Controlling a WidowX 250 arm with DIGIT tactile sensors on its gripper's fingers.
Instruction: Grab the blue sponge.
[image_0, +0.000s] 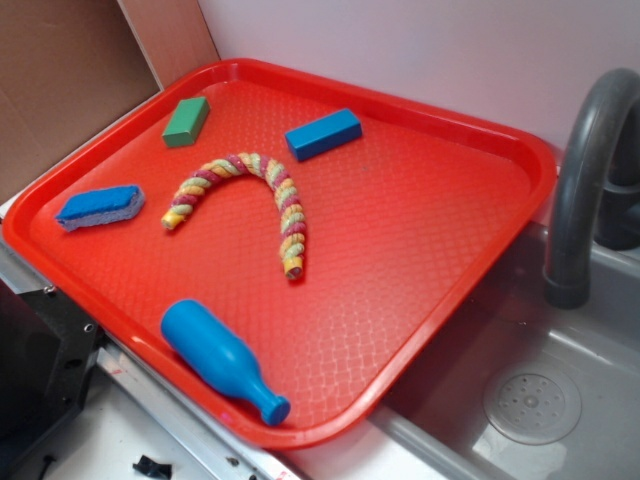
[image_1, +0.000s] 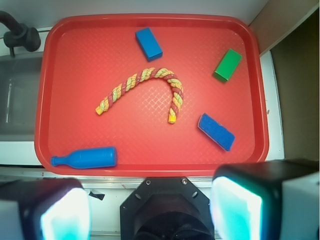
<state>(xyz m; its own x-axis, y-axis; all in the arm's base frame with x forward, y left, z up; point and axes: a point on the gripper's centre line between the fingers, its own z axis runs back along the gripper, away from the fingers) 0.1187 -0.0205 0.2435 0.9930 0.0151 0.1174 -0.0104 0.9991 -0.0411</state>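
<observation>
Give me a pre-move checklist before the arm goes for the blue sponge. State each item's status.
1. Target found: the blue sponge lies flat on the red tray near one edge: ok.
2. Not confused with the blue block or the blue bottle: ok.
3. Space around the sponge: the rope and the green block lie apart from it: ok.
4. End effector open, holding nothing: ok.
5. End effector over the sponge: not ok, it sits off the tray's edge.
</observation>
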